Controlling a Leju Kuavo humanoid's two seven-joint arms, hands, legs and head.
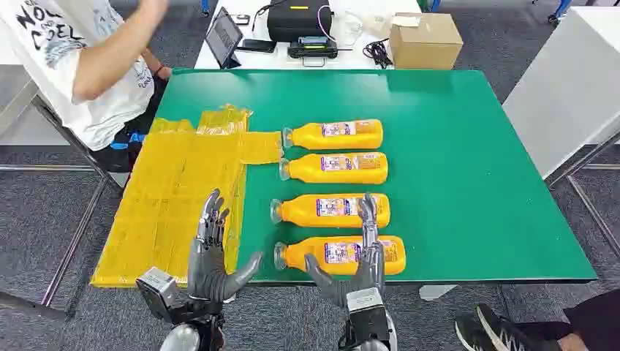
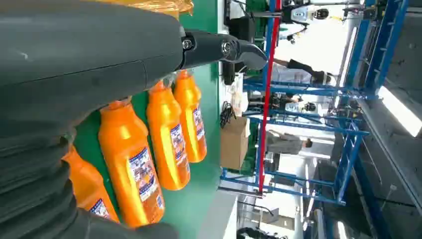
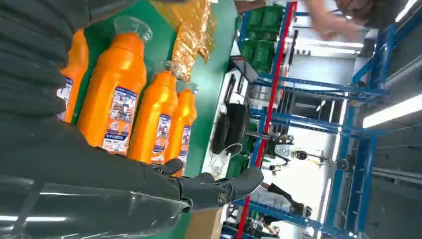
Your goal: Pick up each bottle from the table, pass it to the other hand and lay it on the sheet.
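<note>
Orange plastic nearest bottle (image 1: 341,254) lies uncontacted under the spread right hand (image 1: 363,256); close squarely around its labelled midsection before lifting.

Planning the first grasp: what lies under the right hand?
The nearest bottle lies on the green table beneath the right hand. The fingers cover part of its label and the next bottle.

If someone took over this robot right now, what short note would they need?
Left robot hand: open, holding nothing, over the yellow sheet near its edge.
Right robot hand: open, holding nothing, above the nearest bottle.
Bottles: four orange ones lie in a row on the green table, beside the sheet, caps toward it.
Done: nothing on the sheet yet.
Left: pick up, pass and lay down all four.
</note>
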